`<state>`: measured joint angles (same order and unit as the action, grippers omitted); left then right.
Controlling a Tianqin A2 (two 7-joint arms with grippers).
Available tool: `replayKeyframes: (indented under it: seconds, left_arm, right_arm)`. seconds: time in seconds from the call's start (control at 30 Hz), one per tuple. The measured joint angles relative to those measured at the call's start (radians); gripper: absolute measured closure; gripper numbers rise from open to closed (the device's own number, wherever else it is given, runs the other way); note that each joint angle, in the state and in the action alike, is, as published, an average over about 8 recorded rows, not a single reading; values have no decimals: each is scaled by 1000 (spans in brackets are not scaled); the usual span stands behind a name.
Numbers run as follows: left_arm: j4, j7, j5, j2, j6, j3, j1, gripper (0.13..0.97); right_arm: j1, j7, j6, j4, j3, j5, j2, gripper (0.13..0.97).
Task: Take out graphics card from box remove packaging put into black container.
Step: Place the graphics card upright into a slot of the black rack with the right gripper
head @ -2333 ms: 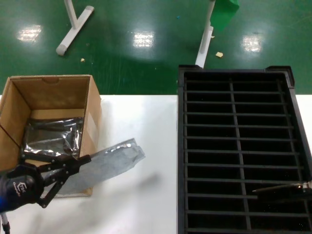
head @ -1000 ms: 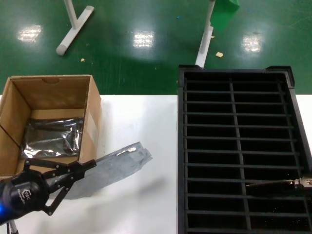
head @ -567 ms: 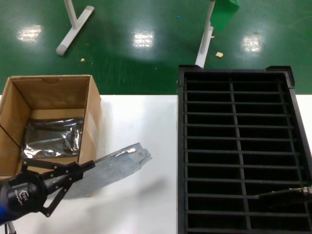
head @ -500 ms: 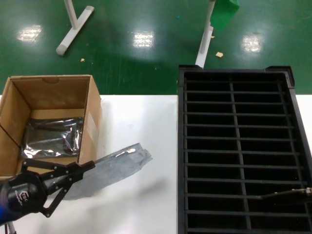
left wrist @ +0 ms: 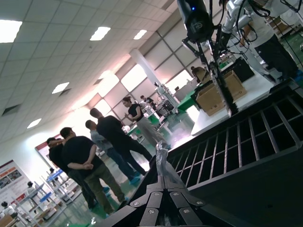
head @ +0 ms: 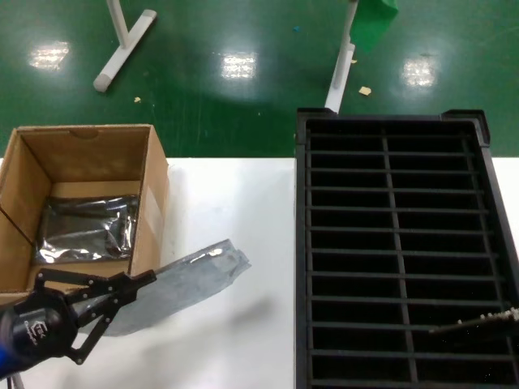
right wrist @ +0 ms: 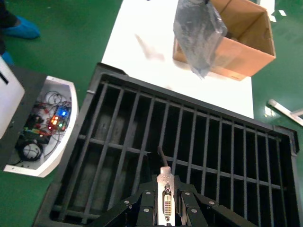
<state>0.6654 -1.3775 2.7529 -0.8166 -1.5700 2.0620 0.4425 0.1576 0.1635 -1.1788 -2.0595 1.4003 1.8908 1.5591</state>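
Two grippers, one box, one crate, and two silvery bags in sight; the left gripper sits at the lower left of the head view, its fingers pinched shut on one end of an empty-looking anti-static bag, which slants up and right over the white table, just off the box's near right corner; the cardboard box stands open at the left edge of the table, and a second shiny dark bag lies flat on its bottom, what is inside it I cannot make out.

Right of that, the black crate fills the right side of the frame, its left wall next to the table's bare middle; thin ribs split it into two columns of narrow slots. The right gripper hangs above the crate's near right part; in its wrist view its fingers are closed on the graphics card, held upright with the pale metal bracket and its connector facing the camera; in the head view only a thin dark edge of the card shows at the lower right, over the right column of slots.

Between box and crate the tabletop offers open room; beyond the table's far edge lies green floor with two white stand legs.
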Motion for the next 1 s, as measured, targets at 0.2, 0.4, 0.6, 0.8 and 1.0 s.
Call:
replayKeyframes:
  seconds: [0.2,0.4,0.6,0.8,1.0]
  left_arm:
    - [-21,-3,0,8,0,0,3,955]
    - [-49,-7,0,20,0,-1,8,955]
    - [-79,-12,0,32,0,-9,10,955]
    - [-102,-16,0,44,0,-22,4,955]
    - [-119,-22,0,51,0,-27,-2,955]
  right_arm:
    - [166,2,-137,0,97,-74,-112,894]
    - [429,47,-313,0,270,-196,-299,894]
    - [707,101,-375,0,525,-245,-388,894]
    - [970,141,-388,0,802,-250,-392,894]
    - [1218,176,-391,0,1075,-223,-360,894]
